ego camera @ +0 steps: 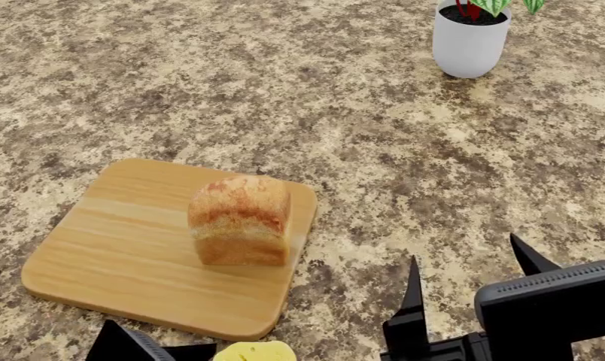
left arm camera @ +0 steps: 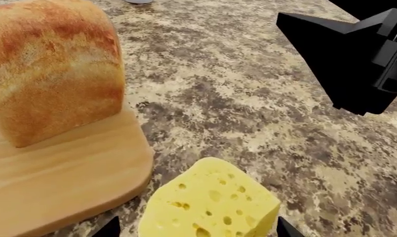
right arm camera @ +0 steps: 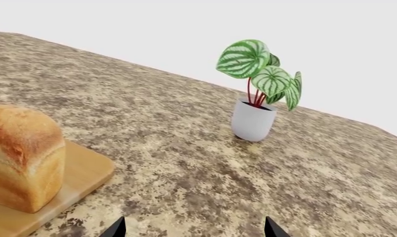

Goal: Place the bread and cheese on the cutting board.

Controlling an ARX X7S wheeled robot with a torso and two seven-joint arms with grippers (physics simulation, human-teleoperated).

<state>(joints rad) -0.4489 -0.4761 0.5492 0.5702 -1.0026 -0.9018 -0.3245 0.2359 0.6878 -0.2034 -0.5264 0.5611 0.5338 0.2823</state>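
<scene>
Our left gripper has its 2 fingertips spread on either side of the cheese, which sits on the counter just off the cutting board's corner. The bread already stands there. Our right gripper hangs open, farther away.

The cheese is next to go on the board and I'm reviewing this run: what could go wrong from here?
1. The cheese sits between the left gripper jaws but off the cutting board; whether it is gripped cannot be told, so it may slip.
2. The bread stands near the board's right edge, so carrying the cheese across could bump it.
</scene>
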